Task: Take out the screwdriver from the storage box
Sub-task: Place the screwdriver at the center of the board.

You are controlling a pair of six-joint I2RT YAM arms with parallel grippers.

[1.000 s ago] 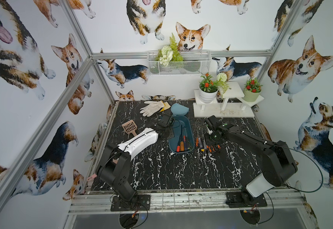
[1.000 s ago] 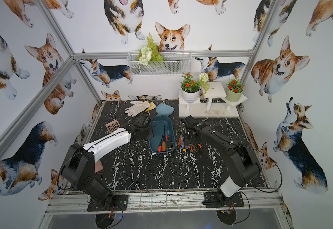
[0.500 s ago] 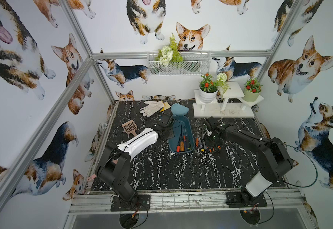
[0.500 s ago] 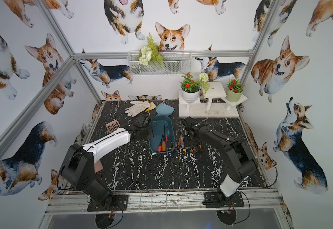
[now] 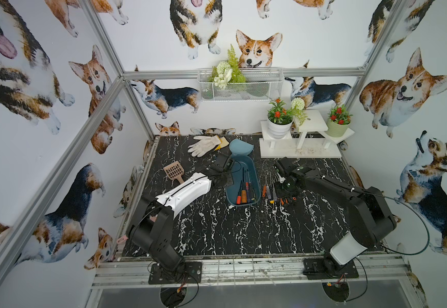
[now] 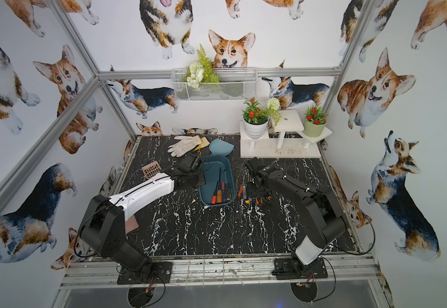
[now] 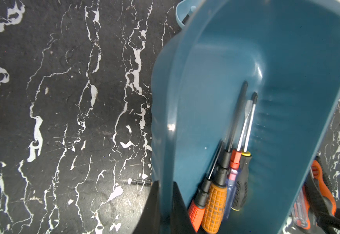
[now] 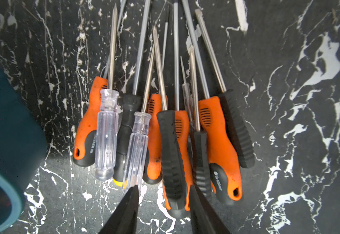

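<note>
While the left gripper (image 7: 166, 183) is clenched on the rim of the dark teal-blue plastic storage box (image 5: 246, 165), which sits near the centre of both top views on the black marbled tabletop (image 5: 217, 226), four screwdrivers (image 5: 244, 190) lie inside it. Just right of the box, the right gripper (image 8: 163, 187) hangs with fingers apart, grasping nothing, over a heap of orange, black and clear-handled screwdrivers (image 8: 219, 131).

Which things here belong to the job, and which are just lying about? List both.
Job: box, screwdrivers in it, screwdrivers beside it, left gripper on its rim, right gripper open over the pile.
Lying about: glove, dustpan, scoop, pots, basket, stand.
</note>
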